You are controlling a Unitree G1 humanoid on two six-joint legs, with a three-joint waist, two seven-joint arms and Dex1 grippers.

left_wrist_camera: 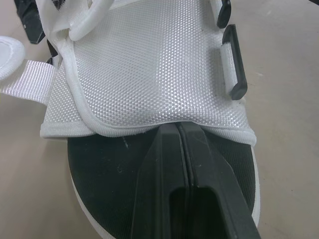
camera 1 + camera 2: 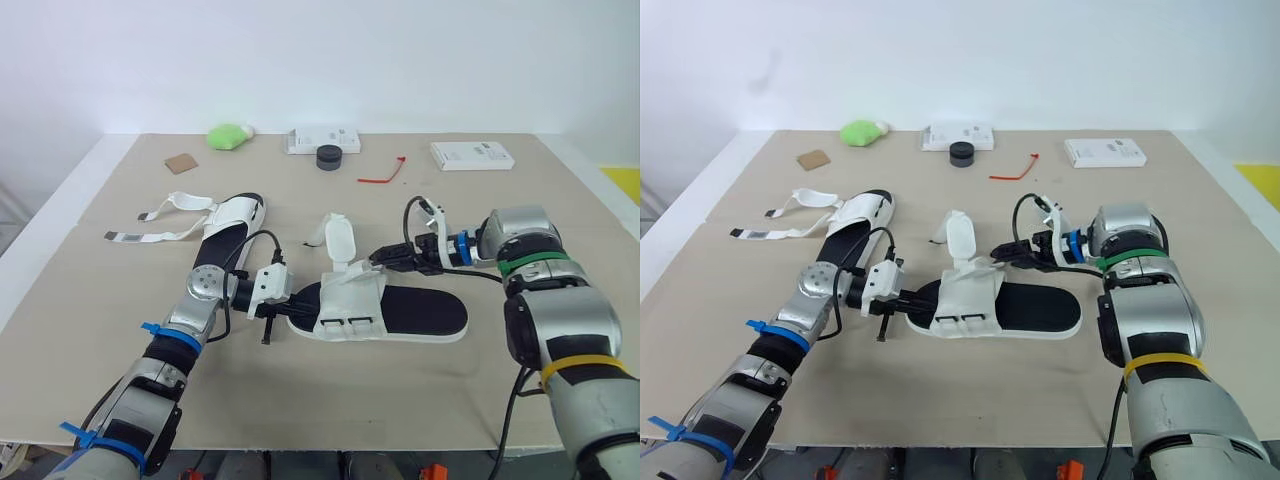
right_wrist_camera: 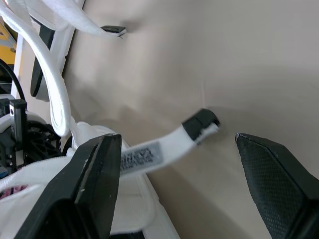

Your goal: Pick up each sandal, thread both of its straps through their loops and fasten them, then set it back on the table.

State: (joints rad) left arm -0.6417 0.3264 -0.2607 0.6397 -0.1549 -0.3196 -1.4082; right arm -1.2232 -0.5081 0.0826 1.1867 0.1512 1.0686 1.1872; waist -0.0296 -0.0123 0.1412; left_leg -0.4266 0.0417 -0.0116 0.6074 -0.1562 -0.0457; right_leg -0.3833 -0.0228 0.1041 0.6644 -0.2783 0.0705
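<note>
1. The near sandal [image 2: 425, 314] lies flat on the counter [image 2: 520, 200], between the two arms and not lifted. Its white upper [image 2: 350, 300] is partly open, and one broad flap [image 2: 340, 240] stands up from it.
2. The left gripper [image 1: 178, 128] has its fingers pressed together. Their tips sit on the black footbed, right at the edge of the upper. I cannot tell whether they pinch that edge or only pin the sandal down.
3. The right gripper [image 2: 392, 258] has its fingers spread wide on either side of a loose strap [image 3: 149, 153]. The strap's black tip hangs free and nothing is gripped.
4. The step in hand looks like threading this sandal's strap, at the point of catching hold of it.
5. Next, the right fingers need to close near the strap tip and steer it to the black loop [image 1: 233, 64] on the upper while the left steadies the sandal.
6. The other sandal [image 2: 232, 222] waits further back on the left, its straps [image 2: 160, 237] undone.
</note>
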